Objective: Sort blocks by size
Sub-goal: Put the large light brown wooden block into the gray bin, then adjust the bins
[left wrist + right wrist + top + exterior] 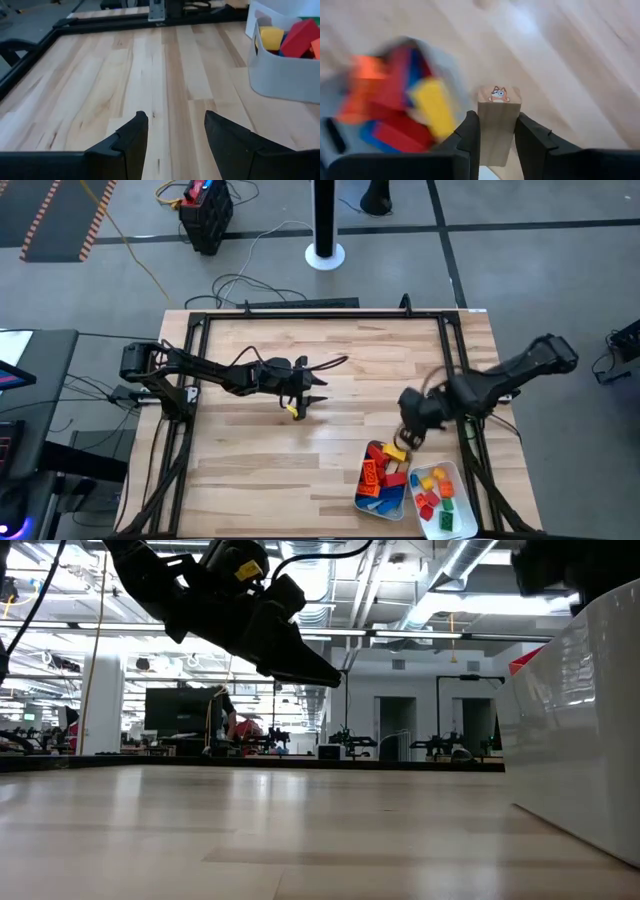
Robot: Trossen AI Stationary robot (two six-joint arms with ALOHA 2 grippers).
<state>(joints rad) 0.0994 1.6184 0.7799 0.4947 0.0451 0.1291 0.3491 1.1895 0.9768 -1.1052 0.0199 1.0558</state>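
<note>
White trays (465, 480) hold mixed coloured blocks (383, 476).

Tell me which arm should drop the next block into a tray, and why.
Right. The right gripper is shut on a tan block just above the trays. The left gripper is open, holding nothing, out over bare table.

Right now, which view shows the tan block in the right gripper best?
The right wrist view: the tan block sits clamped between the right gripper fingers, its printed sticker visible. The high view shows only a speck of it above the trays; the low and left wrist views miss it.
</note>
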